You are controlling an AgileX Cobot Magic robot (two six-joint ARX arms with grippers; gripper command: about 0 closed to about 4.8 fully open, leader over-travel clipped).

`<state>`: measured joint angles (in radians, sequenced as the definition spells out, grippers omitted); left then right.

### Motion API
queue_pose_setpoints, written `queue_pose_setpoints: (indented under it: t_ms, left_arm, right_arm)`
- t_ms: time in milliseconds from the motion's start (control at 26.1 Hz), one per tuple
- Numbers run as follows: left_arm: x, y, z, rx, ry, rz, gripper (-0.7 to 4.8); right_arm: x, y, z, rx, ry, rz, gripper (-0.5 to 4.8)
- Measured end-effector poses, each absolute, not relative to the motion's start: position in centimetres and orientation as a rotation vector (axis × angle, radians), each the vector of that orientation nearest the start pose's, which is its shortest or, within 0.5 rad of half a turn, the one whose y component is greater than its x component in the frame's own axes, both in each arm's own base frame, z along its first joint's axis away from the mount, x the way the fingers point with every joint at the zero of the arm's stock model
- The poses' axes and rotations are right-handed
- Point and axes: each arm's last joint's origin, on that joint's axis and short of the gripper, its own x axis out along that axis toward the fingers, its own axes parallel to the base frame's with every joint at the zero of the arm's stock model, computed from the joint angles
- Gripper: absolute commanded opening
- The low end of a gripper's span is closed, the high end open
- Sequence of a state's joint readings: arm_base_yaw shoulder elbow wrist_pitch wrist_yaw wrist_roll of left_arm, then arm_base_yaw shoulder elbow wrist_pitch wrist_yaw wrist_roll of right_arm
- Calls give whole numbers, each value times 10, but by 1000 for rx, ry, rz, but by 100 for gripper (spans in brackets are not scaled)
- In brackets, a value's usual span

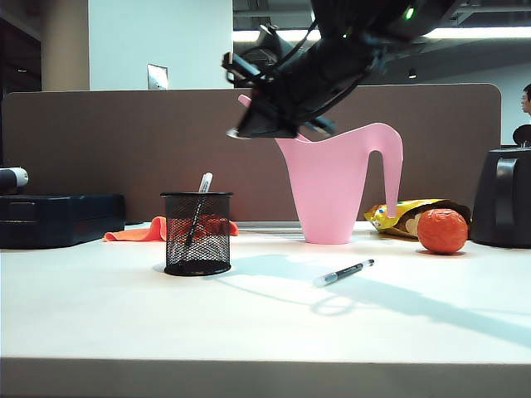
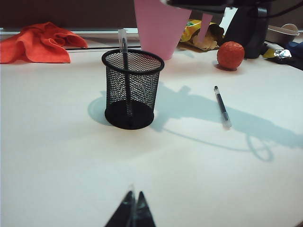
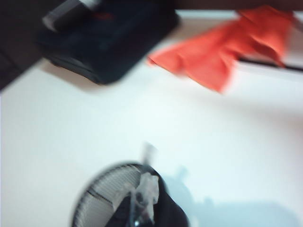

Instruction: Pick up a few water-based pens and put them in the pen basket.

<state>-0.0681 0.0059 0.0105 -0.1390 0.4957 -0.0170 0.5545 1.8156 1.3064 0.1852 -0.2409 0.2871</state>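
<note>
1. Nearest the camera in the left wrist view we see the left tool (image 2: 133, 212), low over the bare white tabletop (image 2: 71, 165), its two dark finger tips pressed together, closed on nothing.
2. Beyond it stands the pen basket (image 2: 131, 90), upright on the tabletop, with one pen (image 2: 125, 61) leaning inside it, the pale cap end sticking up above the rim.
3. In the exterior view we find the same pen basket (image 1: 197, 234) left of centre, and the pen in it (image 1: 197, 211) tilts towards the right.
4. The second pen (image 1: 343, 273) lies flat on the tabletop, well apart from the basket on its right, in front of the pink watering can (image 1: 336, 186).
5. The right tool (image 1: 249, 128) hangs high above the tabletop, above and to the right of the basket, in front of the watering can's spout; it is closed and we see nothing in it.
6. The right wrist view is blurred; we make out the basket's rim (image 3: 102, 189) below and an orange cloth (image 3: 222, 52) farther off.
7. An orange ball (image 1: 441, 230) sits right of the watering can, beside a yellow packet (image 1: 390, 215).
</note>
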Motion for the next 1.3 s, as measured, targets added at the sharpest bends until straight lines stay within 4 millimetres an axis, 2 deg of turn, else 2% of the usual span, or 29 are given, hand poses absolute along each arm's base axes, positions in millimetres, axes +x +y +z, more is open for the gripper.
queue_pose_setpoints:
  t_ms: [153, 230, 306, 344, 383, 536, 956, 1301]
  left_arm:
    - [92, -20, 154, -45, 138, -562, -5]
    - [92, -20, 154, -45, 138, -562, -5]
    - [92, -20, 154, -45, 138, -562, -5]
    - [92, -20, 154, -45, 138, -562, -5]
    - [92, -20, 154, -45, 138, -562, -5]
    - [92, -20, 154, -45, 138, -562, -5]
    - [92, -20, 154, -46, 138, -562, -5]
    - [92, -20, 154, -45, 138, -562, -4]
  right_arm:
    - [344, 210, 263, 204, 582, 581, -8]
    - [341, 197, 253, 213, 718, 451, 13]
    - [341, 186, 238, 207, 846, 357, 131]
    - [341, 185, 234, 201, 869, 341, 220]
    - [341, 185, 230, 188, 892, 314, 243]
    - [341, 186, 225, 168, 896, 270, 244]
    - [345, 185, 188, 127, 1037, 161, 244]
    - [345, 179, 184, 88, 1054, 87, 243]
